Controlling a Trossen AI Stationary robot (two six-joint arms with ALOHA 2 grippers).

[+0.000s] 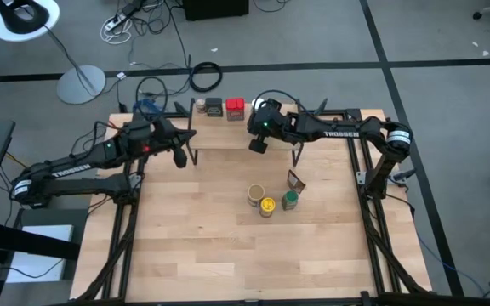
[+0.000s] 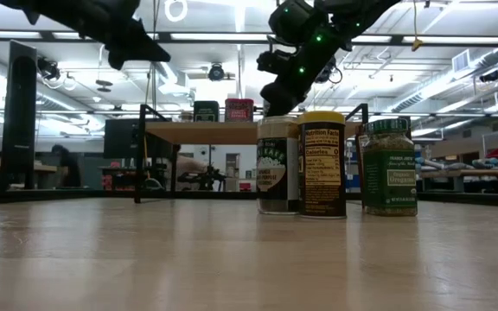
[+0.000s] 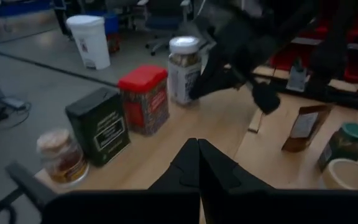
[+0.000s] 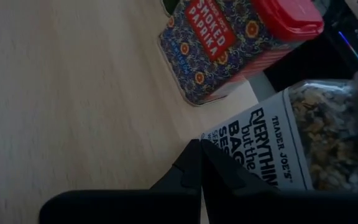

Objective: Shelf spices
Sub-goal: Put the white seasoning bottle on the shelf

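Right gripper (image 1: 257,144), closed and empty, is hovering beside the white-lidded jar (image 3: 183,61) at the shelf's (image 1: 228,134) rear edge; left gripper (image 1: 179,157), closed, is waiting.

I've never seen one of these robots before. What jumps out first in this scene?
Two dark arms reach in over a low shelf at the table's far edge, the right gripper and left gripper both shut and empty. On the shelf stands a row of spices, the red tin brightest. A cluster of jars waits mid-table.
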